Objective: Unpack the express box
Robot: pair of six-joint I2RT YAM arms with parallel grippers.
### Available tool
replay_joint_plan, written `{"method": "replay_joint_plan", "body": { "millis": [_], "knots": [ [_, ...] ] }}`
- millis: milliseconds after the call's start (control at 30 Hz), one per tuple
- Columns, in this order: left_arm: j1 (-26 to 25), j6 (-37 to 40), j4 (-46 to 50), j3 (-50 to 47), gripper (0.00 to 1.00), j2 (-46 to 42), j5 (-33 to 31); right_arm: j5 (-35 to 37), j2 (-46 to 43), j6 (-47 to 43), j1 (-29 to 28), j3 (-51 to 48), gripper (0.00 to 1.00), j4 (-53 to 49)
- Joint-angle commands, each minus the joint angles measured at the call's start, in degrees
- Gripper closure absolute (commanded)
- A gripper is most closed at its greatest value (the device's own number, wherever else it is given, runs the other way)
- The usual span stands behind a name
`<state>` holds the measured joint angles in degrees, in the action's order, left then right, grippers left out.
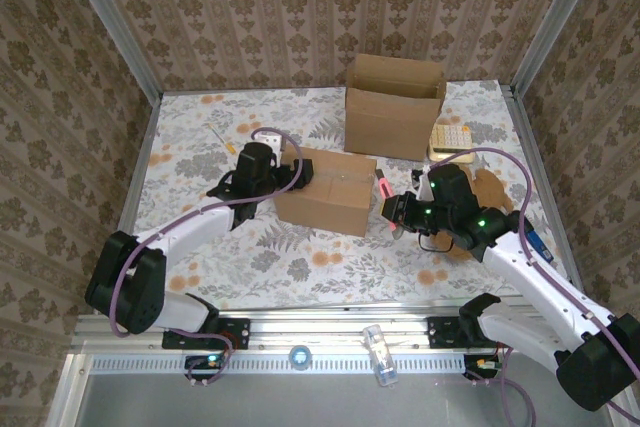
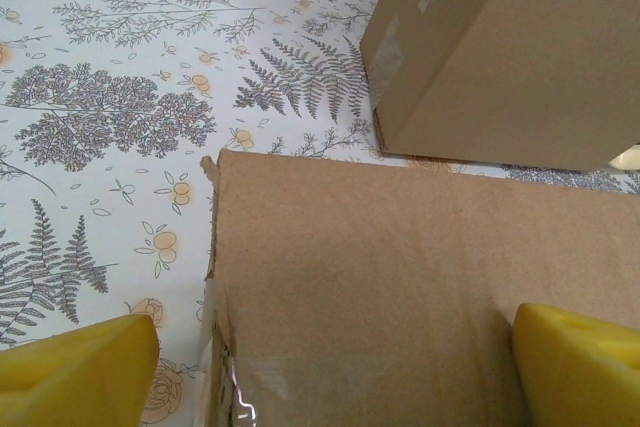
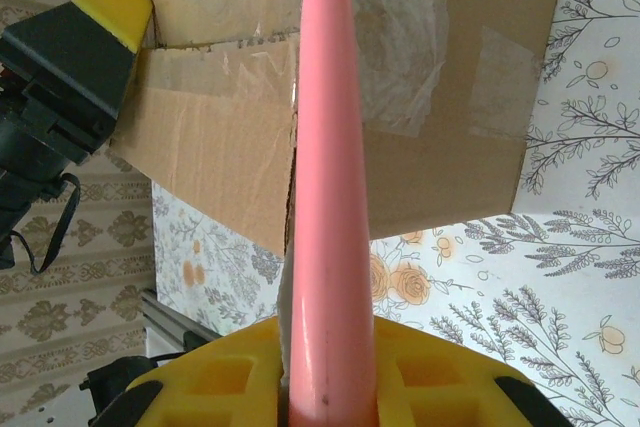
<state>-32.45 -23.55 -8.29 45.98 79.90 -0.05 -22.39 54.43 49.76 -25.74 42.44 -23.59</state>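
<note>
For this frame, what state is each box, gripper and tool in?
taped box, flaps shut, tape on its end.
rear box, top open.
left gripper, open, one finger over the taped box, the other just past its left edge.
right gripper, shut on the pink tool.
pink tool, held, tip pointing at the taped box's end.

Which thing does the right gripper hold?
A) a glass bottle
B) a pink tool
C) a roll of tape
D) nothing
B: the right gripper is shut on a pink tool, its tip toward the taped end of the closed box.
</note>
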Motion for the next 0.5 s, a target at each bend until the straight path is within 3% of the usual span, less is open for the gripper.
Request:
{"method": "replay_joint_plan", "body": {
  "millis": [0, 467],
  "knots": [
    [-0.51, 0.99, 10.66, -1.77, 0.1, 3.63, -0.69, -1.16, -0.52, 0.77, -1.57, -0.23, 1.0, -3.64],
    [-0.51, 0.97, 11.11, -1.25, 0.1, 4.04, -0.69, -1.95, -1.24, 2.16, -4.45, -1.21, 1.0, -4.22]
  ]
}}
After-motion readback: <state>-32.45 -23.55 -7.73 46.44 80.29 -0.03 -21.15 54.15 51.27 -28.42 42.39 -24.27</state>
